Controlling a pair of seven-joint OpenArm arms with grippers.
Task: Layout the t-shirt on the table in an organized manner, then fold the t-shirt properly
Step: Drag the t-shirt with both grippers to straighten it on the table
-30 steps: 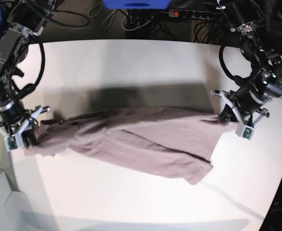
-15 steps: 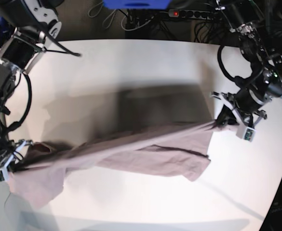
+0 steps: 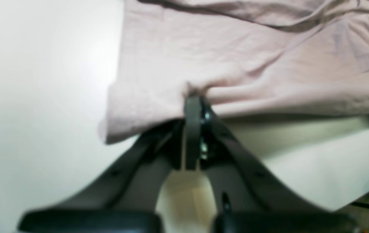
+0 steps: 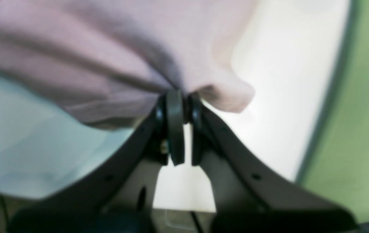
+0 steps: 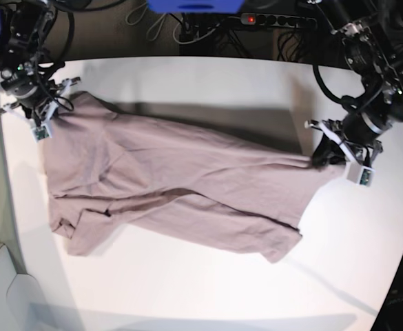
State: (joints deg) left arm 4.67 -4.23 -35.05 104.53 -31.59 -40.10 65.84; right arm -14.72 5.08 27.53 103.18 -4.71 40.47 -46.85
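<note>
Between both fingers [image 5: 340, 160], t-shirt [image 5: 180, 186] stretched

The t-shirt [image 5: 180, 189], a dusty mauve cotton one, lay spread but rumpled across the white table [image 5: 208, 76], reaching from about ten o'clock to three o'clock in the base view. Its cloth was drawn fairly taut between a corner at upper left and a corner at the right edge. A folded-over part bunched at eight o'clock, and a loose flap trailed toward five o'clock. Long creases ran diagonally along the body. The table stretched well beyond the shirt on every side but the left.
</note>
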